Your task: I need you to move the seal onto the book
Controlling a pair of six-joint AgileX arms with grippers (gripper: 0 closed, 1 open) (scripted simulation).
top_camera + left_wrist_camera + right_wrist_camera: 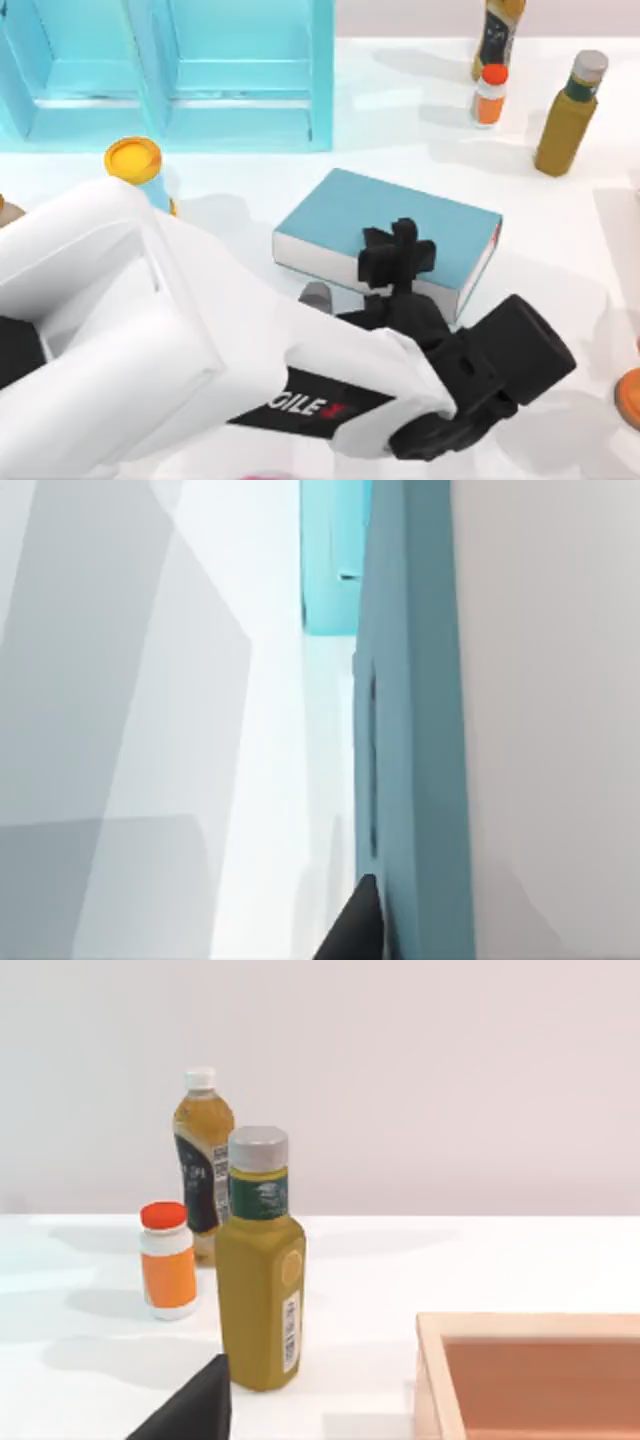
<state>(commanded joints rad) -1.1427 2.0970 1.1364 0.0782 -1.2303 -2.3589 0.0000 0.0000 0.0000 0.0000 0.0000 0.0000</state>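
Top view: the left gripper [400,262] is seen over the near edge of the book [385,235], its fingers cannot be told apart or together, and the seal cannot be made out, so the placing cannot be judged done.

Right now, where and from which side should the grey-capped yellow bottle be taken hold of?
Grip the grey-capped yellow bottle mid-body, coming in level from the side the right wrist view faces: it stands upright and tall, with the small orange bottle just beyond it. The left gripper is over the book.
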